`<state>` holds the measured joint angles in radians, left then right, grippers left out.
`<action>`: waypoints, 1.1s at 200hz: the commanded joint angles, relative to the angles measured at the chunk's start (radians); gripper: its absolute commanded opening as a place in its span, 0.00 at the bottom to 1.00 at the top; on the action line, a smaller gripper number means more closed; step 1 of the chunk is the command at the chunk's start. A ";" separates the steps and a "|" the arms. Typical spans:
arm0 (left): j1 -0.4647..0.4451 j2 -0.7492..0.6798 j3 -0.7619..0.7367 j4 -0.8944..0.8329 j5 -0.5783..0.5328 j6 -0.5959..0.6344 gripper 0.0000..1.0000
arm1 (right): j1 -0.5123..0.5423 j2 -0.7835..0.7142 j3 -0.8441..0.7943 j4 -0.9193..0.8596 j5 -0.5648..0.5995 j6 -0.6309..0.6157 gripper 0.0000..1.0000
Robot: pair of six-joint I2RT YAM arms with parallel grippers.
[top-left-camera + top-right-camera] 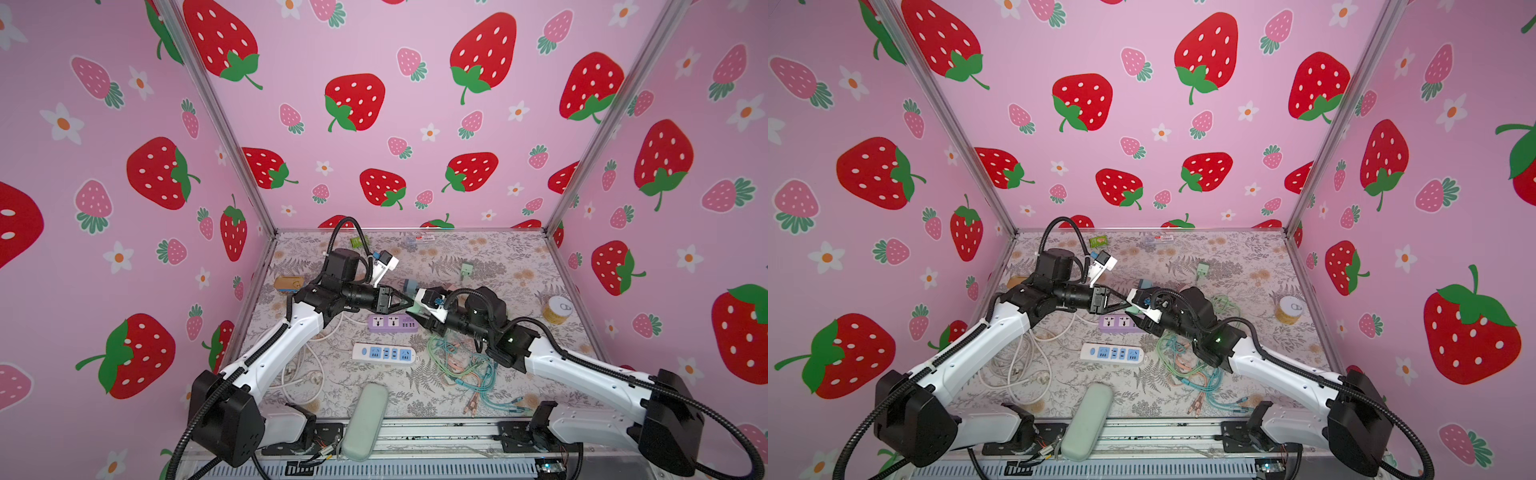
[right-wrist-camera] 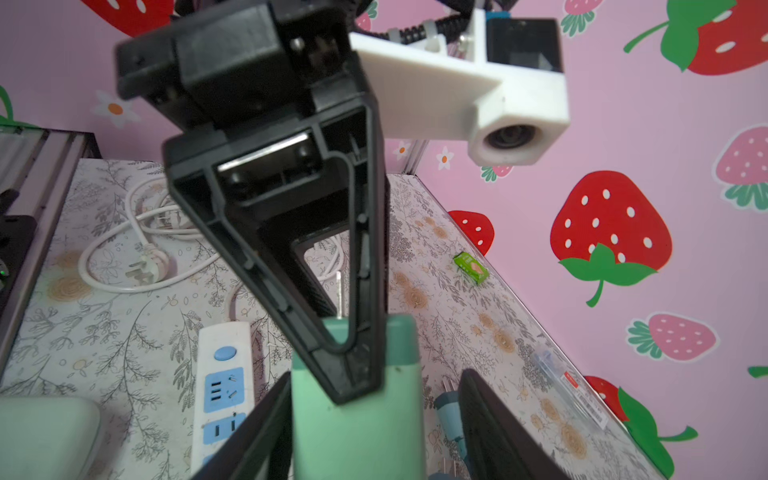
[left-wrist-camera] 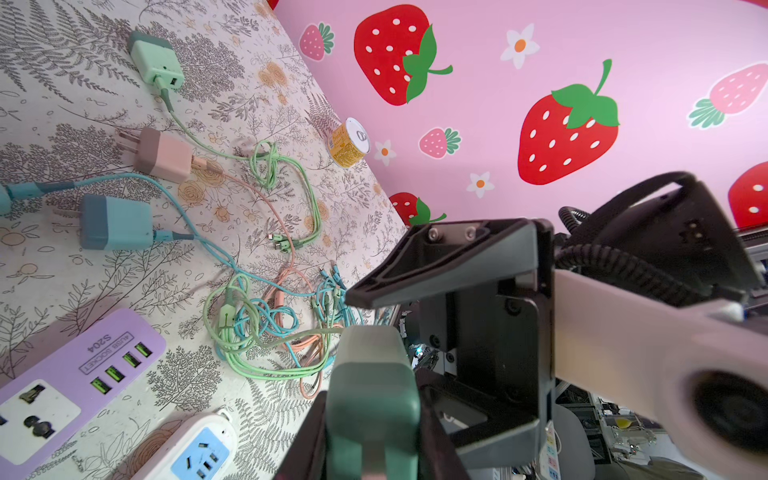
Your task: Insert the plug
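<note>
Plug (image 3: 372, 386) was clamped in left gripper (image 1: 409, 301); right gripper (image 2: 376, 382) stood with jaws apart, one finger clear of it.

Purple power strip (image 3: 62, 386): marked "S204" beside its USB ports, with a boxed line below that appears to read "4USB SOCKET"; the first character is uncertain. Yellow can (image 3: 349, 143) and clear packet (image 2: 573, 390): printing present, too small to read.
</note>
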<state>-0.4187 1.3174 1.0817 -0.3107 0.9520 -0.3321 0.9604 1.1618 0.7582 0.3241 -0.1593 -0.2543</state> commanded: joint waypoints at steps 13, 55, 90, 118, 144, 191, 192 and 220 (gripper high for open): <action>0.013 0.003 0.045 0.050 -0.005 0.008 0.00 | -0.001 -0.132 -0.051 0.023 0.061 0.125 0.75; 0.040 -0.003 0.021 0.169 -0.024 -0.063 0.00 | -0.012 -0.204 -0.098 0.040 -0.064 0.287 0.76; 0.056 -0.044 -0.028 0.288 -0.094 -0.103 0.00 | -0.015 -0.226 -0.189 0.202 -0.218 0.475 0.73; 0.070 -0.058 -0.061 0.399 -0.091 -0.163 0.00 | -0.015 -0.199 -0.266 0.379 -0.234 0.599 0.72; 0.074 -0.058 -0.087 0.480 -0.078 -0.207 0.00 | -0.016 -0.151 -0.305 0.508 -0.227 0.689 0.69; 0.074 -0.068 -0.145 0.648 -0.006 -0.286 0.00 | -0.044 -0.041 -0.294 0.631 -0.262 0.787 0.68; 0.074 -0.068 -0.147 0.653 -0.003 -0.287 0.00 | -0.047 -0.039 -0.293 0.633 -0.263 0.790 0.68; 0.074 -0.104 -0.212 0.767 0.002 -0.318 0.00 | -0.093 0.027 -0.286 0.732 -0.315 0.893 0.67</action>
<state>-0.3485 1.2640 0.9073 0.2810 0.9089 -0.6006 0.9012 1.1488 0.4534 0.9012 -0.4156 0.5056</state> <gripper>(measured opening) 0.303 0.672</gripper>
